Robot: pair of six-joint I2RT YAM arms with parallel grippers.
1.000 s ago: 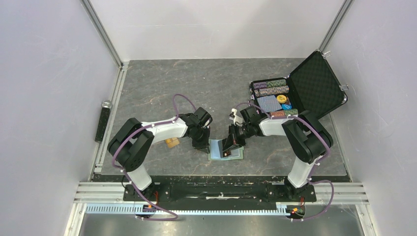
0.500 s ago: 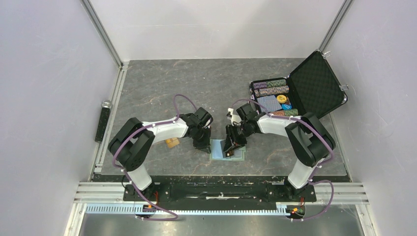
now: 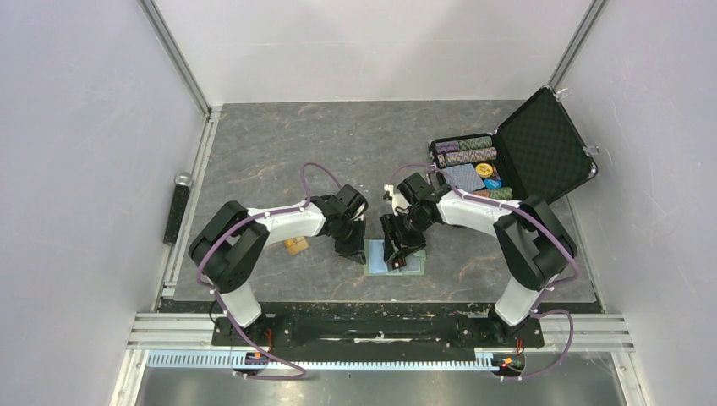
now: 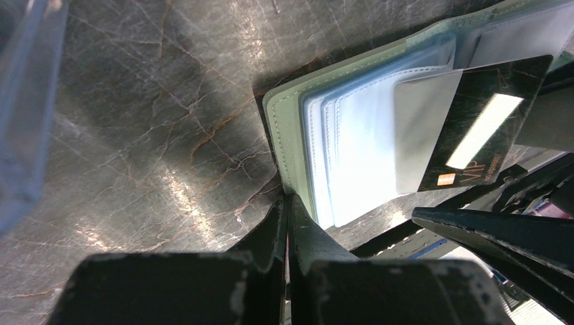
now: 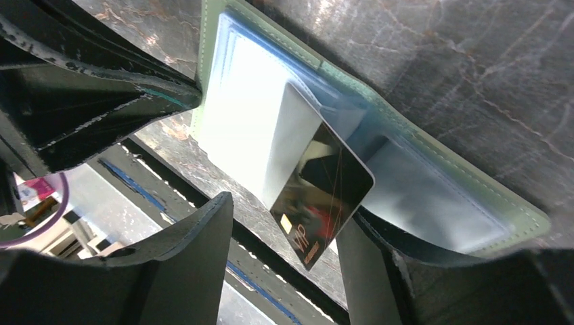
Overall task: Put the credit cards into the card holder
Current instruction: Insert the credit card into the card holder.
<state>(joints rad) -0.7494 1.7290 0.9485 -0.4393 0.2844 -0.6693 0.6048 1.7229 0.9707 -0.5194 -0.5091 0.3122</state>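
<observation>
The card holder (image 3: 407,265) lies open on the table, pale green with light blue pockets (image 4: 352,149). A dark credit card (image 5: 325,196) marked VIP sits partly inside one pocket, its free end sticking out to the right. My right gripper (image 5: 288,215) is open, with a finger on each side of that card's free end and apart from it. My left gripper (image 4: 290,203) is shut on the card holder's green edge (image 4: 283,128), which looks slightly lifted. An orange-gold credit card (image 3: 295,246) lies on the table beside the left arm.
A black hard case (image 3: 541,148) stands open at the back right. It holds rows of poker chips (image 3: 465,150) and a blue deck (image 3: 463,178). A black bar (image 3: 178,211) lies along the left rail. The enclosure walls are close on both sides.
My right gripper has opened and let go of the dark card, which now stays in the pocket. The right arm shifted slightly left. The left gripper has kept its place.
</observation>
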